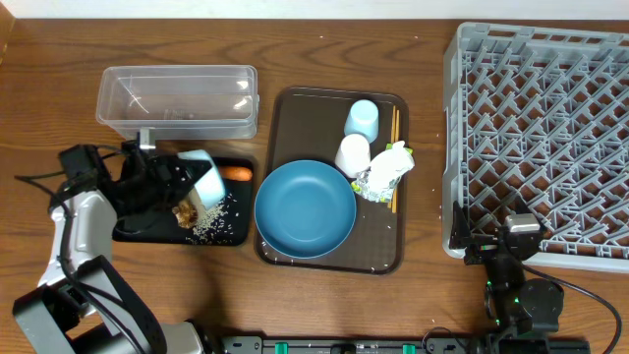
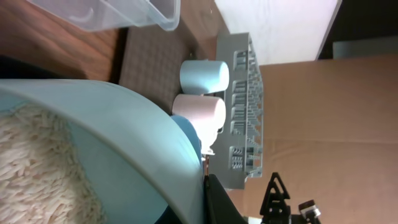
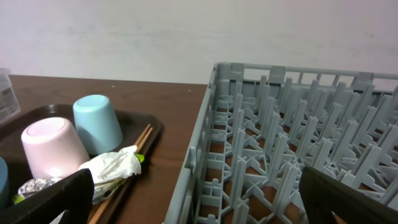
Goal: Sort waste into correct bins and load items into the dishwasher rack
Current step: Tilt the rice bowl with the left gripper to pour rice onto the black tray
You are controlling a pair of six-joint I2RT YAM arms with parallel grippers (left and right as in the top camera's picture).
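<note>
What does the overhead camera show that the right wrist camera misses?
Only overhead: the left claw holding a tilted small pale blue bowl above the black tray, where rice and a carrot lie. Both: the white wall behind the table, the grey dishwasher rack, pale blue cup, white cup, crumpled wrapper and chopsticks.
</note>
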